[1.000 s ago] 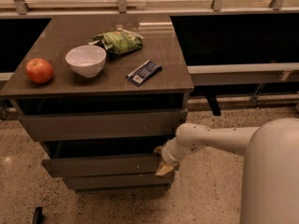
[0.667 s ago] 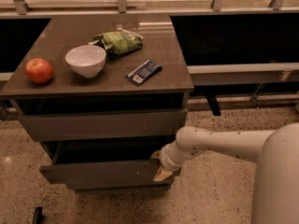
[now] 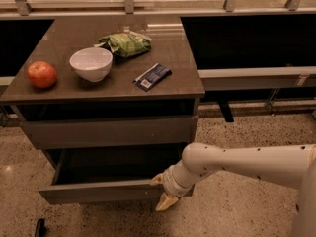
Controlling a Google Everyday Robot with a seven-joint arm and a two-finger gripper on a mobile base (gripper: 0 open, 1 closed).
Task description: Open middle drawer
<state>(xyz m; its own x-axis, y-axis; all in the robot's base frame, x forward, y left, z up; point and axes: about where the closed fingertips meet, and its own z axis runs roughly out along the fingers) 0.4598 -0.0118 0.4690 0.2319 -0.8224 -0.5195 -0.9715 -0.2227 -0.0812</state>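
The pincer (image 3: 161, 190) sits at the right end of the middle drawer (image 3: 94, 191), low in front of the cabinet; one pale fingertip (image 3: 157, 178) shows above the front panel's top edge and the other below its lower edge, so the pincer appears part open, hooked over the panel itself. Behind it the white arm (image 3: 237, 164) reaches in from the right of the camera view.

Over the last second the panel has come forward with the pincer; a second ago only a narrow dark slot showed behind it, and now a broad stretch of the deep dark box lies open beneath the top drawer (image 3: 108, 131), which stays as it was. That suggests the pull is working and the task is well advanced, perhaps near done; whether the drawer has reached its full travel I cannot tell.

Above, the bench (image 3: 173, 58) carries an apple (image 3: 41, 74) at its left, a white bowl (image 3: 91, 63) just beside it, a green bag (image 3: 126, 43) behind the bowl, and a dark wrapped bar (image 3: 152, 76) toward the right; none of these has shifted.
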